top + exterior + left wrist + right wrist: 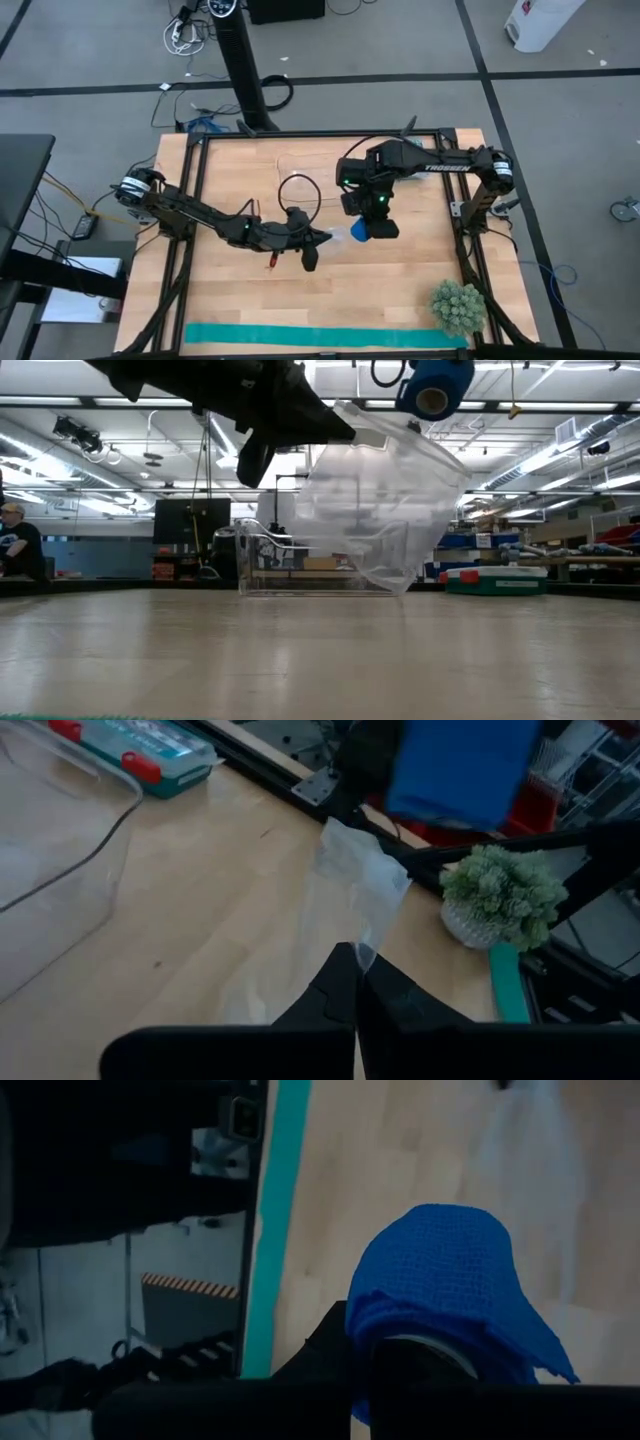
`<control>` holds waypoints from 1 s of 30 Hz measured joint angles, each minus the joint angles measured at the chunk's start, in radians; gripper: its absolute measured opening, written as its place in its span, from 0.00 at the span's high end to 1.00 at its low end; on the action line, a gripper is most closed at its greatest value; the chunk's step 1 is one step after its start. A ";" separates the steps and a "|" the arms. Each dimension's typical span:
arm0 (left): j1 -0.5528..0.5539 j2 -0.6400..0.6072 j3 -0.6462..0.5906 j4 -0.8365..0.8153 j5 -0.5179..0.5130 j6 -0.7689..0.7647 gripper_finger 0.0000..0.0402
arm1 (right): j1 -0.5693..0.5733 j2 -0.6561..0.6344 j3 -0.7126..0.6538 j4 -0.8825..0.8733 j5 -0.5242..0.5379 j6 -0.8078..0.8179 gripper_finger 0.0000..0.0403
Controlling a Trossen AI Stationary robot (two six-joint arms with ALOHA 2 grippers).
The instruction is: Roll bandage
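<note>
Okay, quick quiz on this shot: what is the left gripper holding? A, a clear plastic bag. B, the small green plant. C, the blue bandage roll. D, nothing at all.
A: the left gripper is shut on the clear plastic bag, while the blue bandage roll sits in the right gripper and the plant stands alone at the table corner.

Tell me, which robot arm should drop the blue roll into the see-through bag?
Probably the right. Its gripper already holds the bandage above the bag. The left gripper is busy pinching the bag's edge, holding it up.
</note>
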 joint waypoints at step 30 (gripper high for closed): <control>-0.009 0.000 0.000 -0.031 -0.006 0.006 1.00 | -0.050 0.002 -0.150 0.092 -0.127 0.063 0.99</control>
